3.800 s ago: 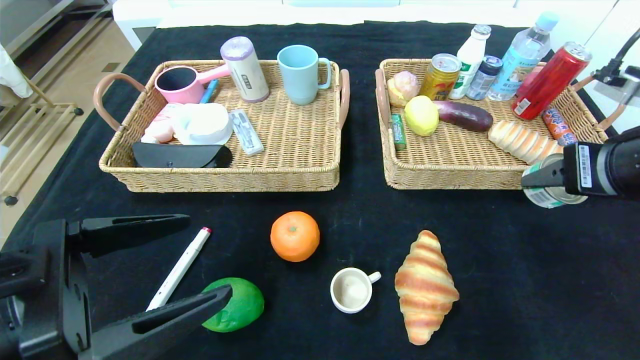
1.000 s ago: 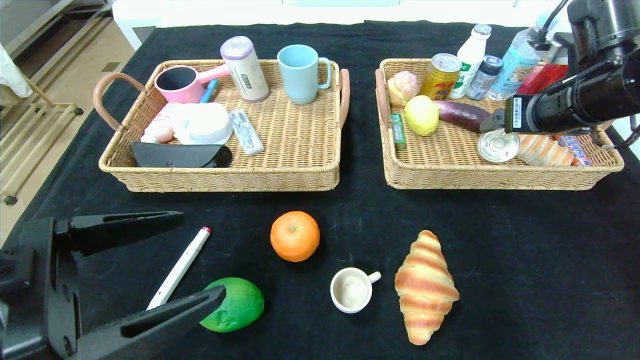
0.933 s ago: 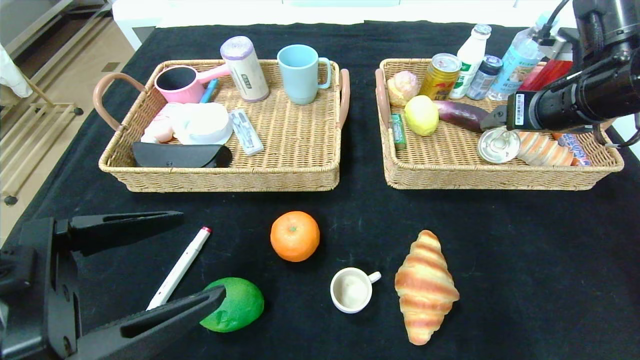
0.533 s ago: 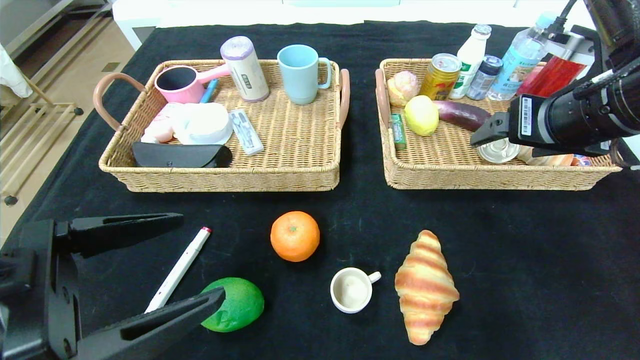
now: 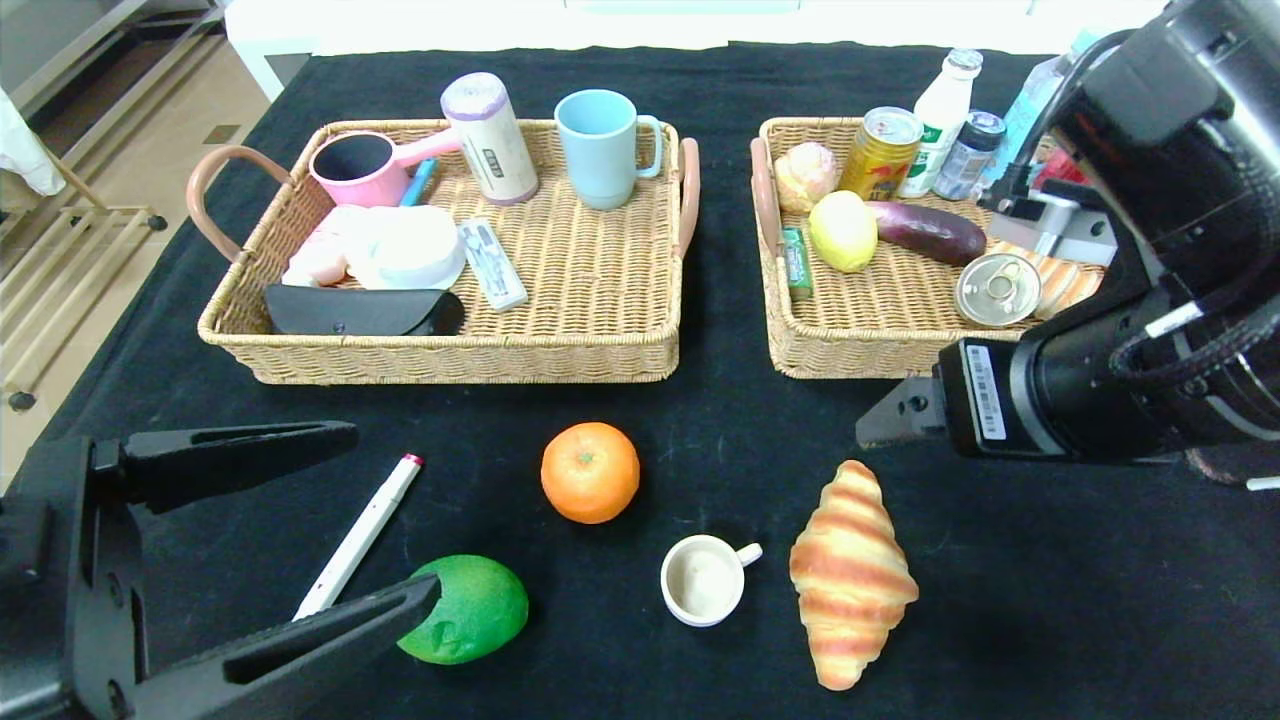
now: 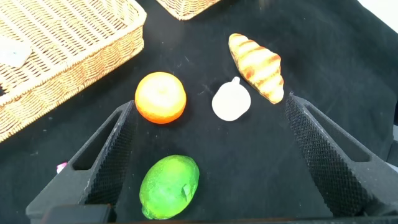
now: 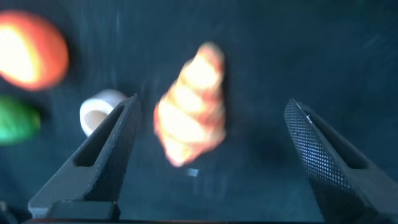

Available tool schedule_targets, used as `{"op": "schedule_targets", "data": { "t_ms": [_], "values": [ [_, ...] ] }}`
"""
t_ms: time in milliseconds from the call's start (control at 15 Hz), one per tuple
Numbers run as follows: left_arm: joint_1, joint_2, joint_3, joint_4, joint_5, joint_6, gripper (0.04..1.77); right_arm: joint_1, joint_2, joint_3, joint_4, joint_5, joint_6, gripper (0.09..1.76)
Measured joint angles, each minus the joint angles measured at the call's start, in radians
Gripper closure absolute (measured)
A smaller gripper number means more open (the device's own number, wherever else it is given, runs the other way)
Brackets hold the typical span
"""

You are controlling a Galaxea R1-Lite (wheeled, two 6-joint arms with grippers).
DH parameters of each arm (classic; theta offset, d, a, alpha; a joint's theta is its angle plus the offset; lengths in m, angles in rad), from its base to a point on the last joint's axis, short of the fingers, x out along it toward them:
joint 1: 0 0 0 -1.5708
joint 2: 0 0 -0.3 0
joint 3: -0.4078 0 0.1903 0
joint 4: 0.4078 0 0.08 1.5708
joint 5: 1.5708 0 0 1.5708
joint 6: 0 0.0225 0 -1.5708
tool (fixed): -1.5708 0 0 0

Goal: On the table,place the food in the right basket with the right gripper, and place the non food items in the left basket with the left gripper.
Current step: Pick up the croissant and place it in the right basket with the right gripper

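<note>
On the black table lie an orange, a green lime, a croissant, a small white cup and a white pen. My right gripper hangs open and empty in front of the right basket, over the croissant's far end. A tin can stands inside that basket, free of the gripper. My left gripper stays open at the near left, its fingers on either side of the pen and lime. The left basket holds non-food items.
The right basket also holds a lemon, an eggplant, a bread roll, a yellow can and bottles. The left basket holds a blue mug, a pink scoop, a black case and a white bowl.
My right gripper opened wider, left the tin can standing in the right basket and drew back out of it toward the croissant. The left arm has barely moved.
</note>
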Motion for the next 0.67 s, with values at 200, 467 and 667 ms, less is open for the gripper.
{"op": "schedule_targets", "data": {
  "t_ms": [200,467,667],
  "values": [
    [0.000,-0.003,0.001,0.000,0.000,0.001,0.09,0.060,0.013,0.063,-0.002,-0.087,0.005,0.15],
    [0.001,-0.008,0.001,-0.001,0.000,0.001,0.09,0.142,0.051,0.106,-0.005,-0.111,0.063,0.15],
    [0.001,-0.011,0.001,0.000,0.000,0.001,0.09,0.158,0.090,0.107,-0.006,-0.111,0.127,0.15]
  ]
}}
